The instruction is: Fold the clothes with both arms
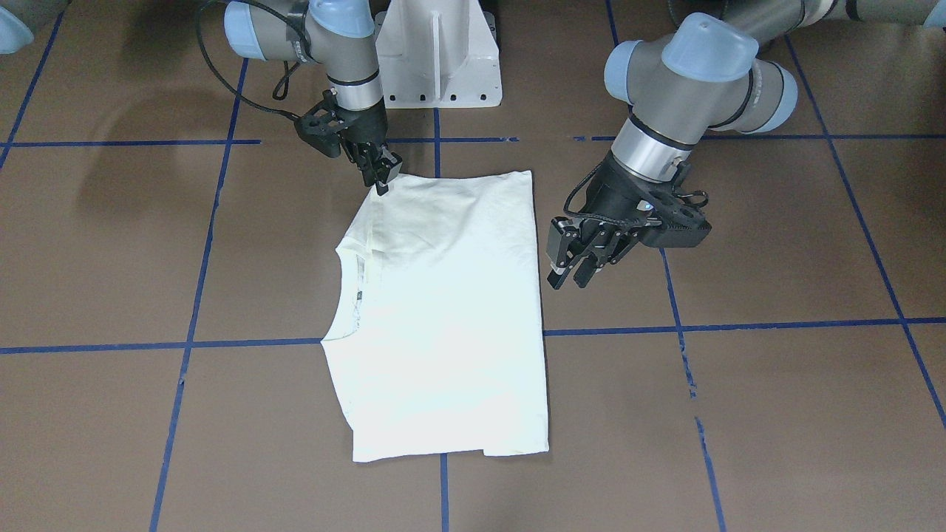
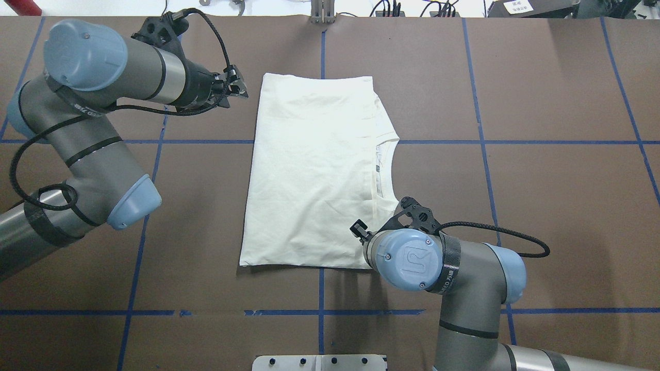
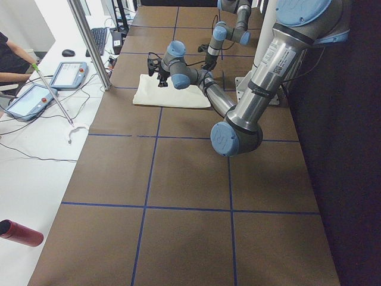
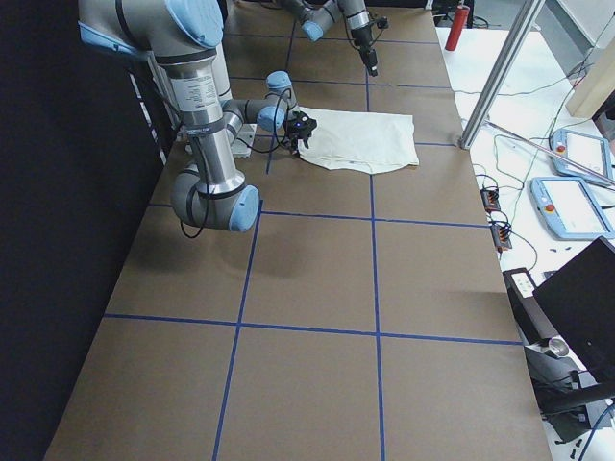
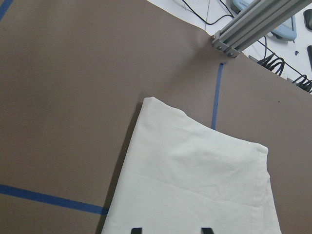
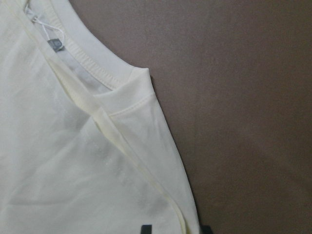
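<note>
Here, folded T-shirt [image 1: 443, 310], cream side up.

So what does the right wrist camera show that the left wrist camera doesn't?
Only the right wrist view: the ribbed collar and neck label of the T-shirt, plus a folded-over fabric edge. Only the left wrist view: blue tape lines, an aluminium frame post, cables beyond the table. Both: plain cream T-shirt on brown table, and dark fingertips set apart at the bottom edge, the right gripper or left gripper.
</note>
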Available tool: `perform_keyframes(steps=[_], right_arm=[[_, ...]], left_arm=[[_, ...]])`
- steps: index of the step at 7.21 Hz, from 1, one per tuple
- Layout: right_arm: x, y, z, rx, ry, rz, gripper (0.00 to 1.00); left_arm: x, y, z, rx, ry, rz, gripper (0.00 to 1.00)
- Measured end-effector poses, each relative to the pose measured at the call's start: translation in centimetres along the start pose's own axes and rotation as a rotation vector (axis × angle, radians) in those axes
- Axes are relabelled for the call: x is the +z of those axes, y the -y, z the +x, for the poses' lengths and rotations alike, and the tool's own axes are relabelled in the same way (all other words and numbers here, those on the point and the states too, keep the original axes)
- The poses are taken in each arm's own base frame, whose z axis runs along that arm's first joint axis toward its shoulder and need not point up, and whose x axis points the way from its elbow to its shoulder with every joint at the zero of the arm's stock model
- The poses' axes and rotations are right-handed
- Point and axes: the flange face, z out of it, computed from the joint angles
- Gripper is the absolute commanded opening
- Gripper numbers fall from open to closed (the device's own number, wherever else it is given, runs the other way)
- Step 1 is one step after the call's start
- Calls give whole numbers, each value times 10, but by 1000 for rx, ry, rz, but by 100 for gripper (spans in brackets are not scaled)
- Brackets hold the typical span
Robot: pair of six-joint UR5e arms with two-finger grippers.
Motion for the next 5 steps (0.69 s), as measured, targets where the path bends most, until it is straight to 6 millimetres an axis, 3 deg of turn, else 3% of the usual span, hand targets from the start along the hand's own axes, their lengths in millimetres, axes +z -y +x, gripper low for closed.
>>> perform_keyframes(steps=[2,4,5], right_arm=[[12,-1,1,-3,-15,10,58],[14,-1,2,-4,-23,13,24],[14,-2,2,-5,-25,13,3]], left_arm=[[1,-1,-1,0,2,-1,50],[1,-2,-1,0,2,-2,50],[1,-2,-1,0,2,-3,50]])
